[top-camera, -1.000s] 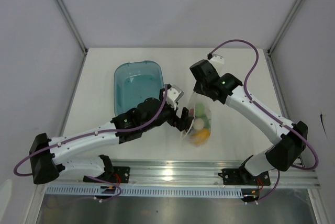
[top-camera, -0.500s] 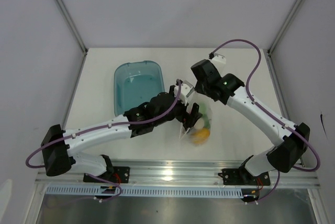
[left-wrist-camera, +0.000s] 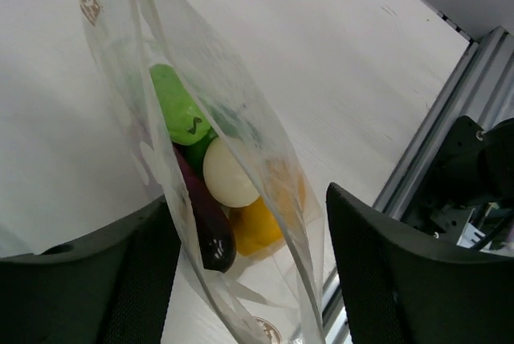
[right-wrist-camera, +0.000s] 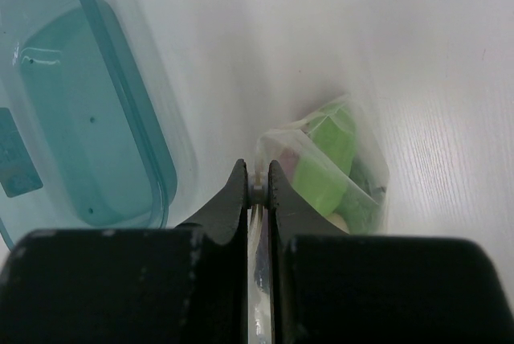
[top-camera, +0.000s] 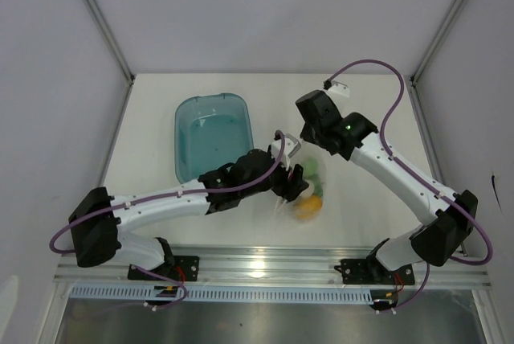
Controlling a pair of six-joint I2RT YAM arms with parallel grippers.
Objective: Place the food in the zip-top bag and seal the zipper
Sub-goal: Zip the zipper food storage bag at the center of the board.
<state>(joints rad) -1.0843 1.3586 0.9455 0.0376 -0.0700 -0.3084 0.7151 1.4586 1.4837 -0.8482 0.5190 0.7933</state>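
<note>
The clear zip-top bag (top-camera: pixel 312 196) hangs upright over the table, just right of centre. My right gripper (right-wrist-camera: pixel 259 179) is shut on its top edge, pinching the zipper (right-wrist-camera: pixel 259 193) strip. Through the plastic the food (left-wrist-camera: pixel 229 175) shows: a light green piece (left-wrist-camera: pixel 177 107), a white ball, a purple piece (left-wrist-camera: pixel 205 219) and a yellow-orange piece (left-wrist-camera: pixel 257 230). My left gripper (left-wrist-camera: pixel 249 280) is open. Its two fingers (left-wrist-camera: pixel 88 280) stand on either side of the free end of the bag's open top edge, close to the plastic. In the top view the left gripper (top-camera: pixel 294 186) partly hides the bag.
A teal translucent tub (top-camera: pixel 210 129) stands left of the bag, with nothing showing inside it (right-wrist-camera: pixel 76 119). The aluminium rail (top-camera: pixel 273 262) runs along the table's near edge, just below the bag. Bare white table (top-camera: pixel 361 103) lies behind and to the right.
My left arm has swung right, bringing its fingers from beside the bag to either side of it, and its jaws have narrowed. The right gripper has kept its hold and barely moved.
</note>
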